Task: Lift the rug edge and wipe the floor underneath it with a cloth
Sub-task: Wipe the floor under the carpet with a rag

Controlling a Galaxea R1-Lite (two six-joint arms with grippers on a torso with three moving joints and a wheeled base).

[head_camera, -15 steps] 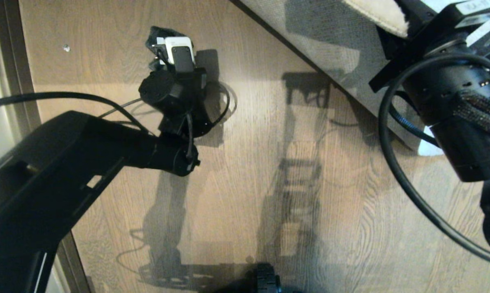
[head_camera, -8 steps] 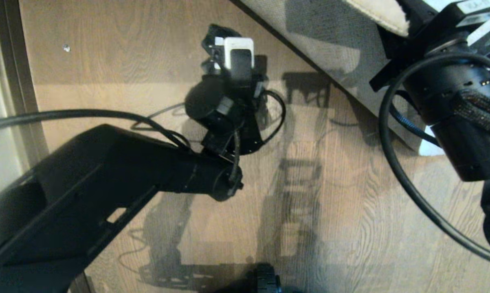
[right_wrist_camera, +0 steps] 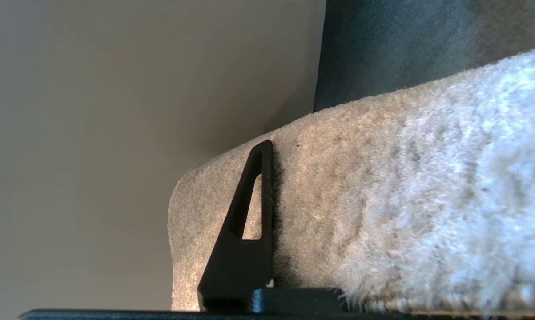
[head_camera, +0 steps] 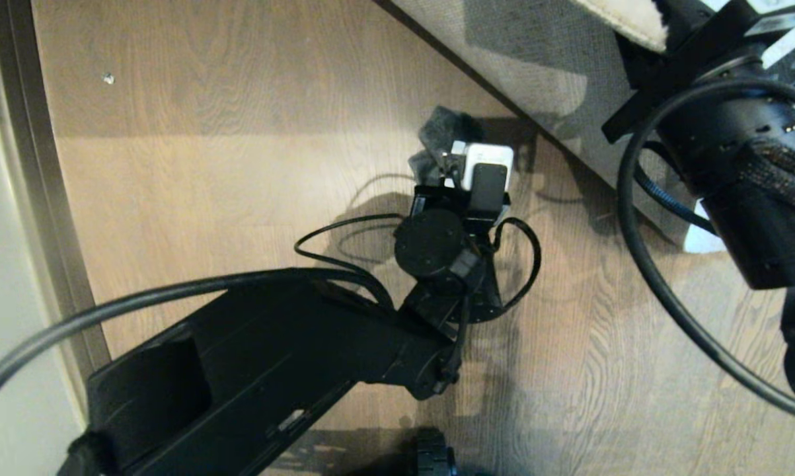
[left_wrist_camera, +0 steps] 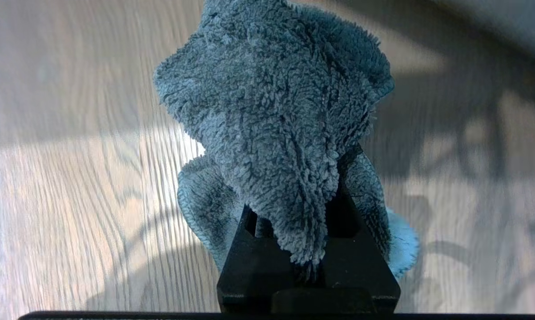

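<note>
From the head view, the left gripper (head_camera: 447, 155) reaches across the floor (head_camera: 238, 165) and carries the cloth (head_camera: 440, 132) at its tip, close beside the lifted rug edge (head_camera: 503, 86); the right gripper (head_camera: 661, 33) sits at the upper right, where the rug's grey underside is turned up. In the left wrist view, the left gripper (left_wrist_camera: 309, 249) has its jaws pressed together on the cloth (left_wrist_camera: 276, 120), which bunches out in front over the floor (left_wrist_camera: 71, 178). In the right wrist view, the right gripper (right_wrist_camera: 271, 222) pinches the rug edge (right_wrist_camera: 383, 200), one black finger (right_wrist_camera: 245, 240) flat against the pile.
</note>
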